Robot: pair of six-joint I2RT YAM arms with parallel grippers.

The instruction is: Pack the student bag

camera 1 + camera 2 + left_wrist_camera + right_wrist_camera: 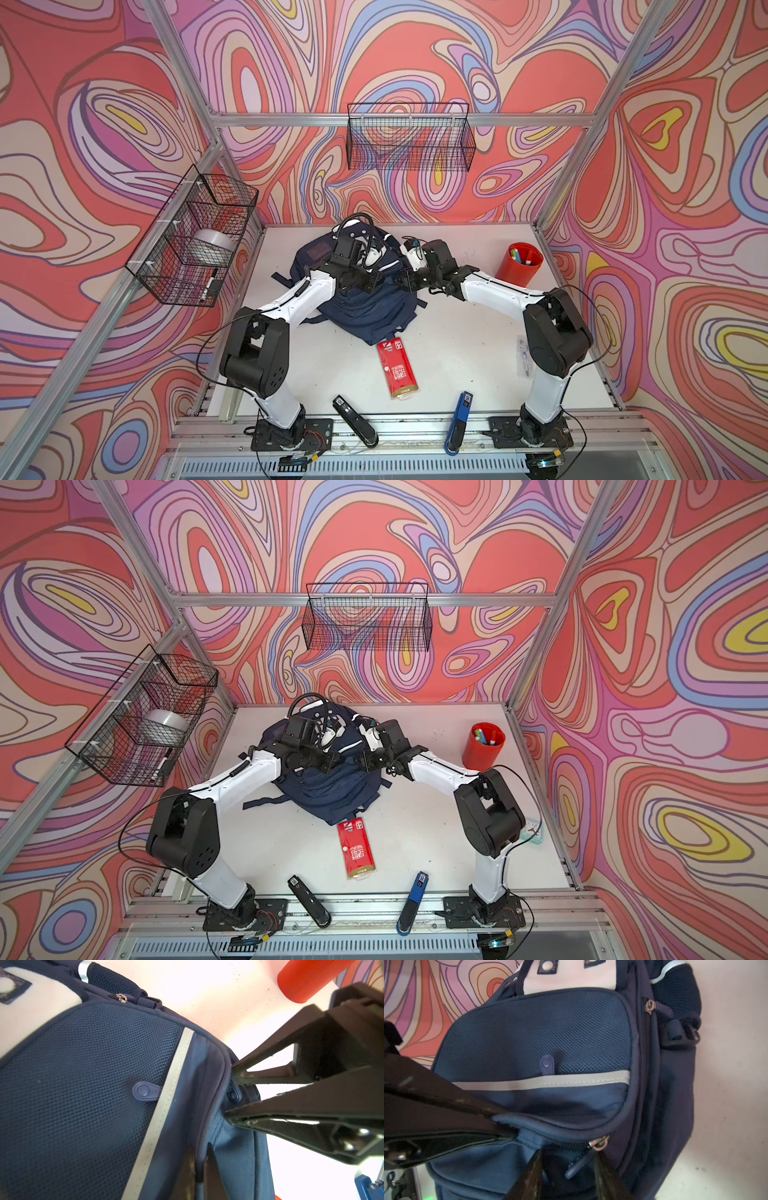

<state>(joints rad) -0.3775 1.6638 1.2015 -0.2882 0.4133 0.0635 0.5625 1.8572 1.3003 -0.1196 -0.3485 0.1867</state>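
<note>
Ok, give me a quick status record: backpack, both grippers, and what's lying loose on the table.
bag: navy blue fabric backpack, lying on the white table
left gripper: shut, pinching backpack fabric beside the zip
right gripper: open, jaws either side of the dark blue zipper pull
loose items: flat red packet, black stapler, blue stapler
red cup of pens: standing, far right
</note>
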